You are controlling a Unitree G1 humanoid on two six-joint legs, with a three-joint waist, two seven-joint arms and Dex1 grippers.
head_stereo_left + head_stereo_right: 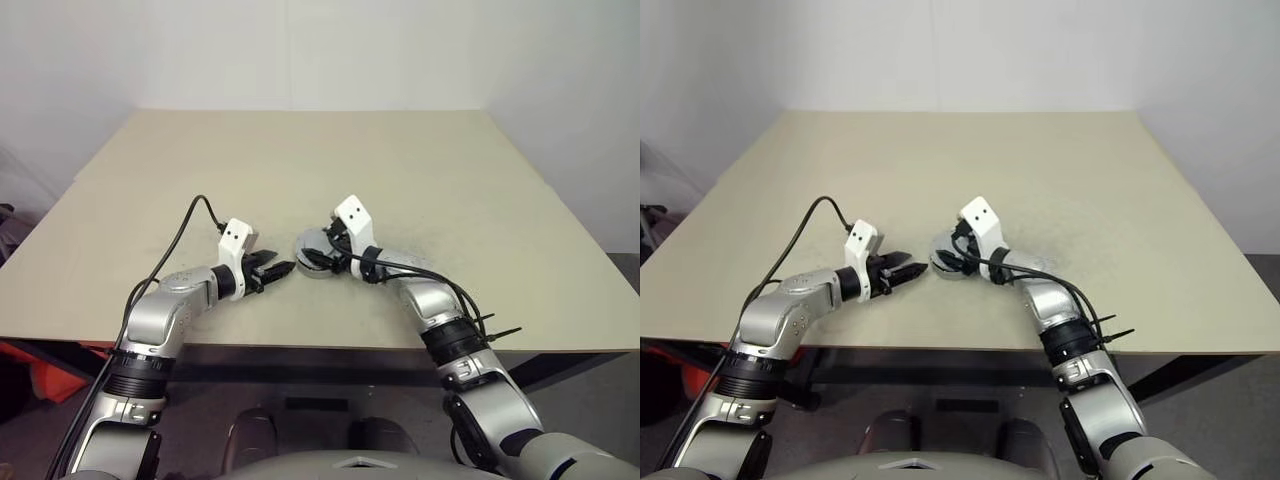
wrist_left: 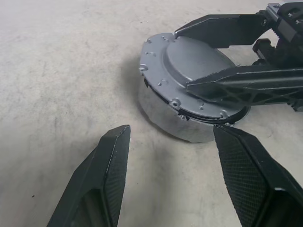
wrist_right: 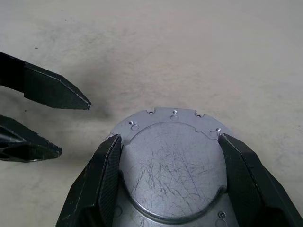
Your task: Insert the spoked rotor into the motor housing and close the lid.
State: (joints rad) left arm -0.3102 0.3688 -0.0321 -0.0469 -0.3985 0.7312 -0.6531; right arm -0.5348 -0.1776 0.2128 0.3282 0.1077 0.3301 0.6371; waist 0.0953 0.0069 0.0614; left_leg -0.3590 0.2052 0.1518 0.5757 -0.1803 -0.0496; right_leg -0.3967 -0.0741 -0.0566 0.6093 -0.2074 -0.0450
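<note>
The motor housing sits on the beige worktop near its front edge, its scratched silver lid already on top, so the rotor, if it is inside, is hidden. The right end effector straddles the lid, one finger on each side at its rim (whether it presses I cannot tell), probably to seat the lid square on the shell. The left end effector hovers just beside the housing, its fingers apart and holding nothing, likely ready to steady the shell should it slide
</note>
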